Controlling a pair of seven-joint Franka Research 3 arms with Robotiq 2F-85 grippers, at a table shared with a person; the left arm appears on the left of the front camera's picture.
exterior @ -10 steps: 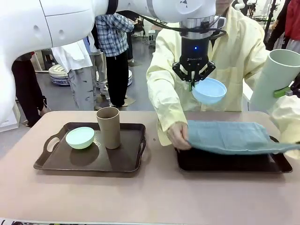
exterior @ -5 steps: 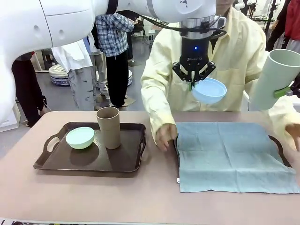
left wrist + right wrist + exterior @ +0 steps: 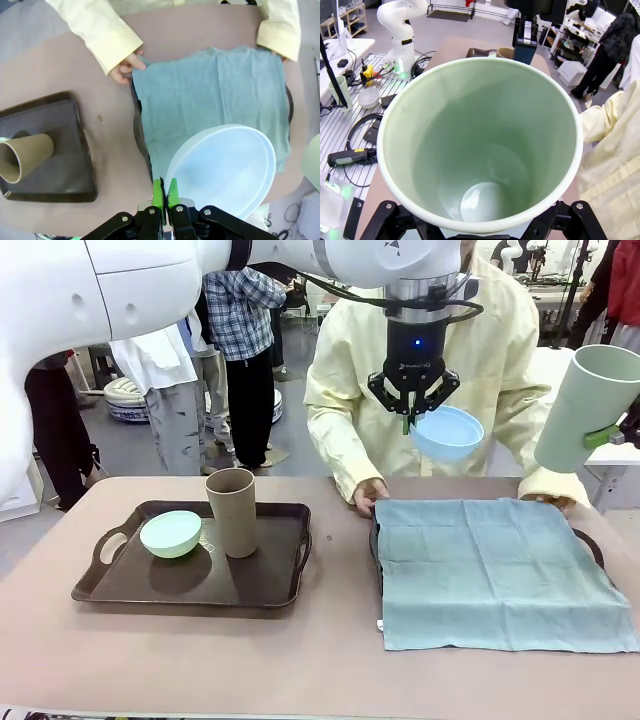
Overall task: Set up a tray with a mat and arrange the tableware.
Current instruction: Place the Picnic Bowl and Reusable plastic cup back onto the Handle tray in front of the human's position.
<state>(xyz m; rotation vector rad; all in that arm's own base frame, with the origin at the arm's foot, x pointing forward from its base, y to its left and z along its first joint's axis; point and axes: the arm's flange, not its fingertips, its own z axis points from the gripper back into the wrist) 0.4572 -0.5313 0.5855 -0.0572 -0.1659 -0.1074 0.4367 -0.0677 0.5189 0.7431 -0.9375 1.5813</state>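
My left gripper (image 3: 408, 424) hangs high over the table's middle, shut on the rim of the light blue bowl (image 3: 446, 433); the left wrist view has that bowl (image 3: 225, 167) above the blue-grey mat (image 3: 210, 105). The mat (image 3: 495, 570) lies flat over the dark right tray (image 3: 376, 545), and the person's hands (image 3: 369, 496) rest on its far corners. At the right edge my right gripper (image 3: 608, 434) holds the pale green tumbler (image 3: 584, 408) tilted in the air; its open mouth (image 3: 480, 145) faces the right wrist camera. The left tray (image 3: 190, 575) carries the mint green bowl (image 3: 170, 534) and the brown tumbler (image 3: 232, 511).
The person in a pale yellow coat (image 3: 430, 360) stands at the far side, behind the mat. Bare tabletop (image 3: 300, 660) runs along the near edge and between the two trays. Other people stand in the background at left.
The person has spread the mat flat over the right tray and moved both hands to its far corners. Both arms have held still with their loads.
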